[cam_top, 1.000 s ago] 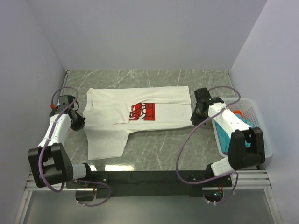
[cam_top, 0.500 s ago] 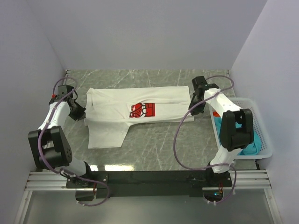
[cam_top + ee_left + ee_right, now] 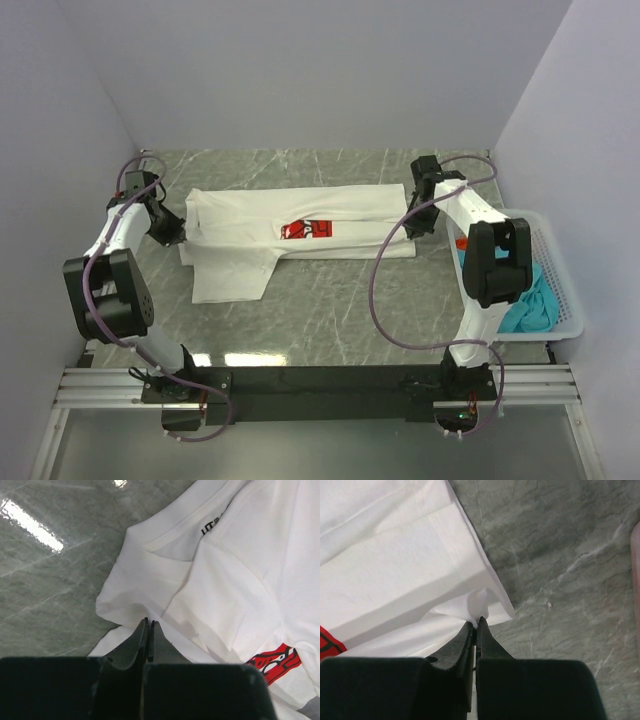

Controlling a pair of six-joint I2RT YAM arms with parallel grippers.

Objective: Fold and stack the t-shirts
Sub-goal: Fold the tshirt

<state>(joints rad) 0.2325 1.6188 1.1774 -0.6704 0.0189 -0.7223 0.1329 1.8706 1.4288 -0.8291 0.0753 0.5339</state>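
Both claws are pressed together on cloth. My left gripper [image 3: 149, 625] pinches a fold of the white t-shirt [image 3: 300, 215] just short of its neckline. My right gripper [image 3: 476, 622] pinches the hem corner at the opposite end, where the fabric bunches up at the tips.

From above, the shirt lies stretched sideways between the two arms at the middle of the table [image 3: 340, 310]. It is partly folded along its length, with one sleeve spread toward the near side.

The red print [image 3: 305, 229] shows only as a narrow strip, and I cannot read any words on it. The wrist view shows small black lettering [image 3: 210, 526] inside the collar, too small to make out.

A teal t-shirt [image 3: 530, 305] sits crumpled in the white mesh basket [image 3: 560, 270] at the right edge. The tabletop is glossy grey-green marble pattern, enclosed by plain pale walls [image 3: 320, 70].
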